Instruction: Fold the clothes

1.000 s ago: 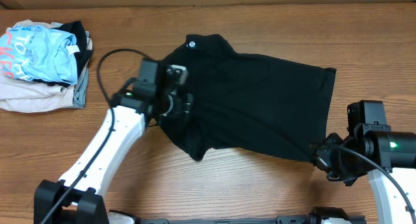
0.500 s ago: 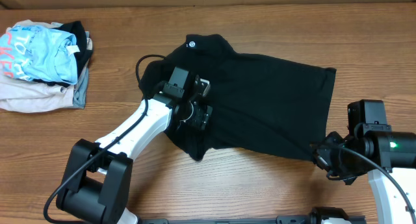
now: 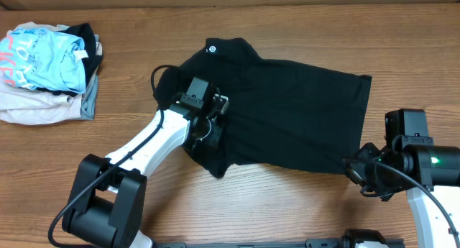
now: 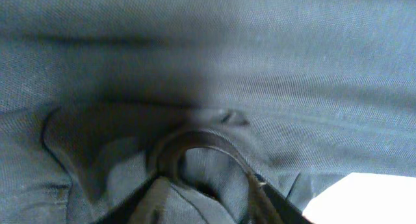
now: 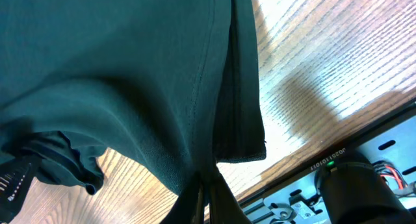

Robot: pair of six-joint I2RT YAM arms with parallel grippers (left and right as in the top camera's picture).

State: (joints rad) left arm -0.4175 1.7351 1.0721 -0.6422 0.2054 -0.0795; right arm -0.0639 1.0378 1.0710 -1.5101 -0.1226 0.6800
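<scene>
1. The black T-shirt [image 3: 287,111] is lying spread mid-desk [image 3: 287,219], collar toward 11 o'clock
2. The left tool [image 3: 210,126] is closing on bunched cloth at its 8 o'clock side; the right tool [image 3: 357,172] is clamping the 4 o'clock hem corner
3. It is looking light and limp, so hems seem the safest holds

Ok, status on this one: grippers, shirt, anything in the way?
Right gripper shut on black shirt hem. Left gripper pressed into cloth, grip unclear. Shirt lies spread out. Clothes pile sits apart.
</scene>
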